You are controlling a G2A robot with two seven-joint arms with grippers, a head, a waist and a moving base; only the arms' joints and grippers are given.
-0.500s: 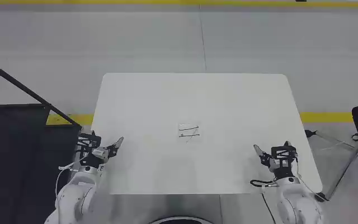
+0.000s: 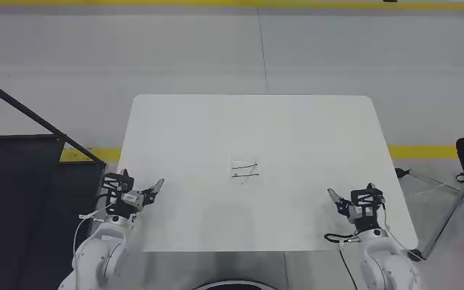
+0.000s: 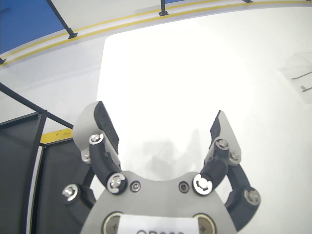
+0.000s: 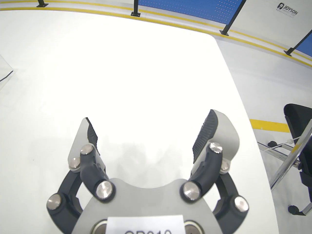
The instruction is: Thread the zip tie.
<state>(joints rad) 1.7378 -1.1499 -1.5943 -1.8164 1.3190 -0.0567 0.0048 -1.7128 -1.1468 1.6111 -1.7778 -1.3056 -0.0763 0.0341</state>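
Neither arm has begun the threading; judged from the layout, the step in hand is the first approach. The left tool (image 3: 159, 113) is released, its ribbed pads spread wide with nothing between them, and it hangs over the near edge of the white surface (image 2: 290, 130). The right tool (image 4: 149, 118) is likewise released and empty, over the opposite near corner.

The zip tie (image 2: 245, 174) lies well apart from both tools, ahead of each and between them. It reads as two thin black strands resting on a clear sheet (image 3: 295, 60). Whether these are one tie or two cannot be told.

The next move probably calls for one tool to travel forward and inward, then pinch a strand near its tail. The other would need to steady the head end, so the tip can be fed through the slot. The strands are thin and flat, so a low, precise pinch seems needed.
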